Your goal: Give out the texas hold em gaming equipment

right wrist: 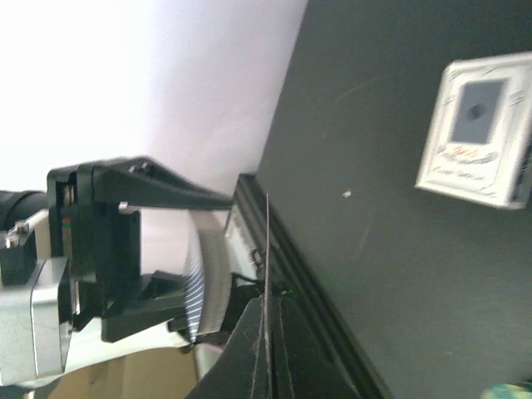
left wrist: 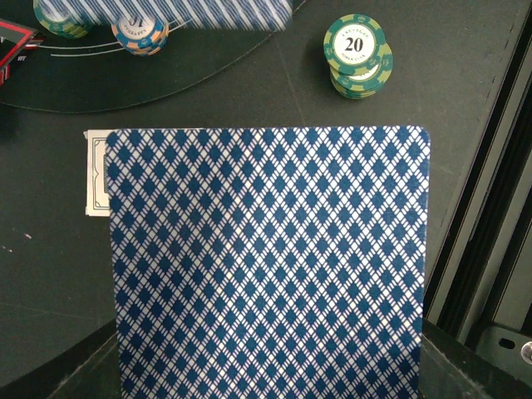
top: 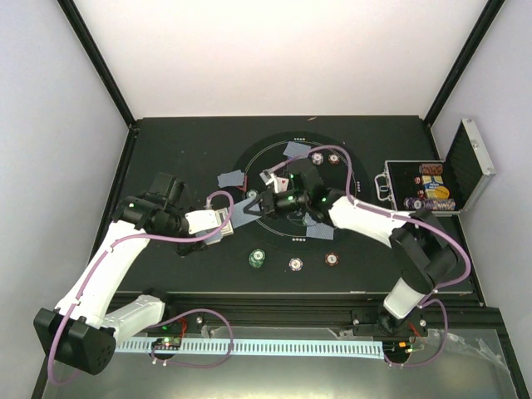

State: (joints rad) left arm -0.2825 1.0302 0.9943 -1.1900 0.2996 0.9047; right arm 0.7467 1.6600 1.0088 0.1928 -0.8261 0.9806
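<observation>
Beside the mat's (top: 266, 158) near edge sit three chip stacks (top: 296, 264).

In the left wrist view the deck of cards (left wrist: 266, 266) runs off the bottom edge and hides the fingers of the left claw (top: 219, 225). A blurred striped card (left wrist: 191, 12), a green chip stack (left wrist: 58, 17) and the red triangle marker (left wrist: 12, 41) are cut by the top and left edges. From the right wrist a single card (right wrist: 268, 241) shows only as a thin edge-on line, a blurred white-framed square (right wrist: 480, 129) is clipped at the right edge, and from above the chips in the metal case (top: 467, 166) are too small to read.
</observation>
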